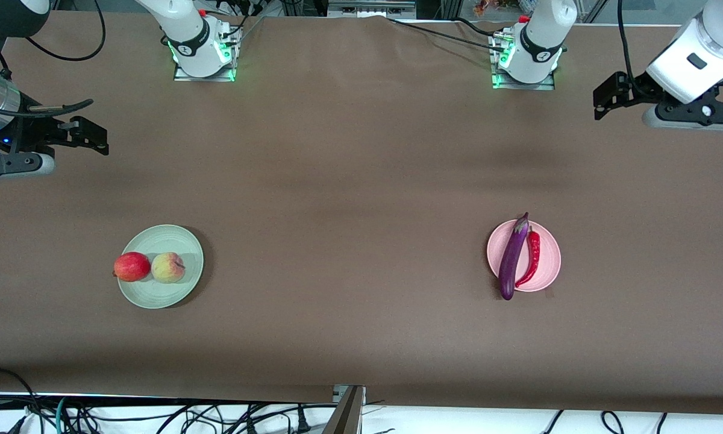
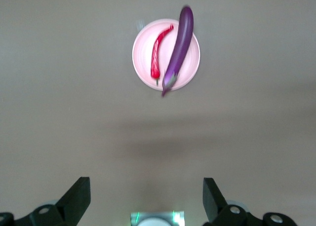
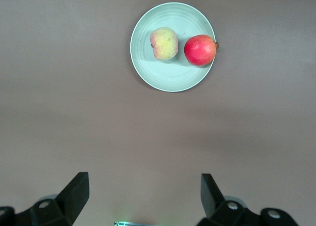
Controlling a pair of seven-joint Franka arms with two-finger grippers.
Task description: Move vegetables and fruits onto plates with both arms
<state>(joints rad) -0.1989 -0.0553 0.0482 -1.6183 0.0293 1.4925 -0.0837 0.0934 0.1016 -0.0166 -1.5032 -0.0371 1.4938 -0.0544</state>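
Both end effectors spread, empty — left end effector [image 1: 602, 102], right end effector [image 1: 93, 135] — over bare table [image 1: 361, 181].

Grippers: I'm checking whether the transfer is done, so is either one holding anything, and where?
Nothing is held: the left gripper and right gripper both hang open over bare table.

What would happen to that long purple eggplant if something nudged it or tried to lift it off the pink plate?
The eggplant looks glossy, so it may slip in a pinch. It is long and rounded, and both its ends overhang the pink plate, so a nudge could probably roll or pivot it off. It keeps its shape across the rim, so it is likely stiff.
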